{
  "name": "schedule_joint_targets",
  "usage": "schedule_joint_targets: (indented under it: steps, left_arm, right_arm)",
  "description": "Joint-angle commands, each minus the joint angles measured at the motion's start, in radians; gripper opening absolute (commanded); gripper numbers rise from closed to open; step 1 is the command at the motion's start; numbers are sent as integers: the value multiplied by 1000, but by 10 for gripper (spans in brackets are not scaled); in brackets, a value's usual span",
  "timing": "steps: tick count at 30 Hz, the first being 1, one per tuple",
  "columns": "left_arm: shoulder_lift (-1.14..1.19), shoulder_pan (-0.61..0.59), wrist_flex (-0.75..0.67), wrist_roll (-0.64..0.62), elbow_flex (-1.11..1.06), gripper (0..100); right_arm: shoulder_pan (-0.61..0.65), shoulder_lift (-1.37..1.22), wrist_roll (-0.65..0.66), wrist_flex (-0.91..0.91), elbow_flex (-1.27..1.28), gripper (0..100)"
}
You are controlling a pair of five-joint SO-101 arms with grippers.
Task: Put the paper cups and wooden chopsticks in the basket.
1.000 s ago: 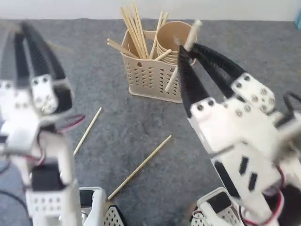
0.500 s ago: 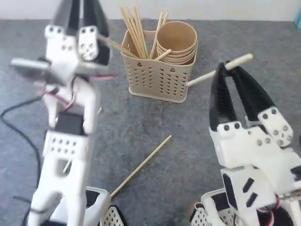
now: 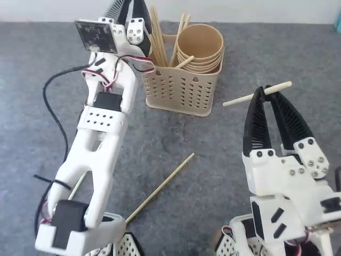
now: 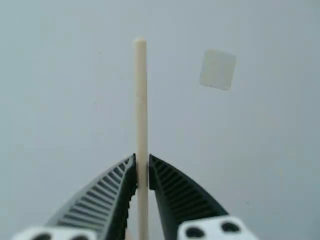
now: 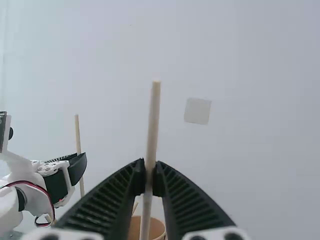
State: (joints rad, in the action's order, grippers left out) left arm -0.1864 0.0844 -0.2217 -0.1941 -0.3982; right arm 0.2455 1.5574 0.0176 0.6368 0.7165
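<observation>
L pincer [image 4: 142, 161] clamps stick [image 4: 140, 100] by basket [image 3: 181, 88] w/ cups [image 3: 200, 45]. R pincer [image 3: 265, 93] clamps 2nd stick [image 3: 240, 99], right of basket. Loose stick [image 3: 160, 188] on surface [image 3: 298, 48].

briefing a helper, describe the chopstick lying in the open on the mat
Find the beige basket at the back of the grey mat. In front of it this chopstick lies flat and diagonal on bare mat, unlike those standing in the basket or gripped.
</observation>
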Motion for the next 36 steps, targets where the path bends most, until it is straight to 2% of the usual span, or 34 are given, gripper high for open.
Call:
schedule_joint_targets:
  steps: [1, 3, 6, 12, 14, 19, 22, 25, 29, 32, 36]
  left_arm:
    - [-8, 2, 25, -2, 53, 171]
    - [-17, -6, 74, -2, 56, 210]
    - [-87, -31, 164, -2, 56, 209]
    - [-334, -106, 470, 3, 56, 209]
    - [-431, -164, 583, 3, 56, 209]
    - [-634, -368, 806, 0, 53, 209]
    - [-720, -503, 919, -2, 53, 209]
    - [-767, -615, 1049, -2, 51, 209]
    - [-770, -720, 1297, -2, 13, 209]
    - [-773, -763, 1292, -2, -140, 209]
    - [-779, -778, 1115, -3, -432, 209]
  right_arm:
    - [-8, 4, -11, -15, -5, 8]
    - [-4, 2, -17, -18, -5, 8]
    - [-4, -12, -60, -42, 9, 8]
    - [-8, -133, -69, -203, 61, 8]
    - [-4, -183, -86, -289, 78, 8]
    - [-4, -346, -224, -526, 83, 8]
    - [19, -464, -249, -671, 77, 8]
    - [68, -573, -249, -736, 41, 8]
    - [130, -697, -252, -742, -60, 8]
    - [163, -792, -249, -743, -140, 8]
    - [170, -946, -244, -742, -269, 9]
